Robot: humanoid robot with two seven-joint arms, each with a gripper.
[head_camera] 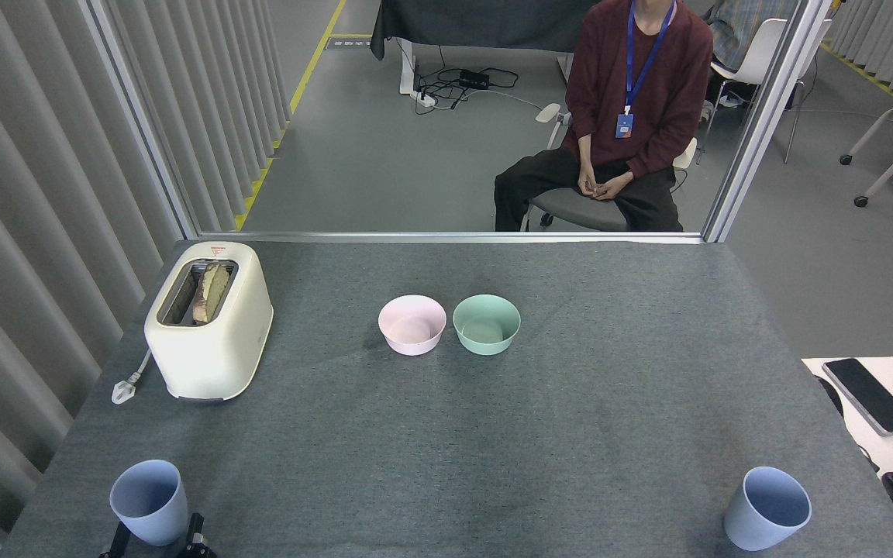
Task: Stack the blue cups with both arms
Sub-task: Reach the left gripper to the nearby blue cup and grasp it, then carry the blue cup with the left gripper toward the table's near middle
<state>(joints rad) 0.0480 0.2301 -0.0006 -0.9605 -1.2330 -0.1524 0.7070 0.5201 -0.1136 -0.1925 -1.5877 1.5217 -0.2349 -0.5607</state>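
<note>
Left blue cup [149,501]: upright at the near-left corner of the worktop, close to the front edge and the left edge

Left tool [156,539]: only two thin black finger tips rise from the bottom edge of the view, one on each side of the left cup's base; spread wider than the base, so it stands open around the cup; I cannot tell whether either tip touches the wall

Right blue cup [767,508]: at the near-right corner, standing upright, close to the right edge of the worktop

Right tool: not in sight

Worktop [446,434]: grey cloth surface; the broad middle band between the two cups lies bare from the bowls down to the front edge

Pink bowl [412,324]: centre of the worktop, just left of its neighbour, rims nearly touching

Mint green bowl [486,324]: just right of the pink one, well apart from both cups

Toaster [208,319]: cream, on the left side with bread in the slot, its plug lying near the left edge; well behind the left cup

Far edge: a metal rail bounds the worktop; a person [617,124] sits on a chair beyond it, hands clasped

Right margin: a white desk with a phone [870,395] and a keyboard corner lies just beyond the right cup
</note>
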